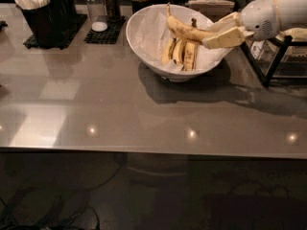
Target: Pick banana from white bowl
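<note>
Claw [209, 34] grips banana [183, 30] above white bowl [140, 51].

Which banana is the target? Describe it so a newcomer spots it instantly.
On the grey countertop stands a large glossy white bowl lined with paper. Over its rim, the robot's cream two-finger gripper is shut on a long, curved, brown-speckled yellow banana. Unlike the shorter bananas bunched in the bowl's bottom, it is single and raised above them.

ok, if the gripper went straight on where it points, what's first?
The gripper, shut on the banana, points left over the bowl. First: probably the bowl's left wall, though it may clear the rim; depth unclear.
</note>
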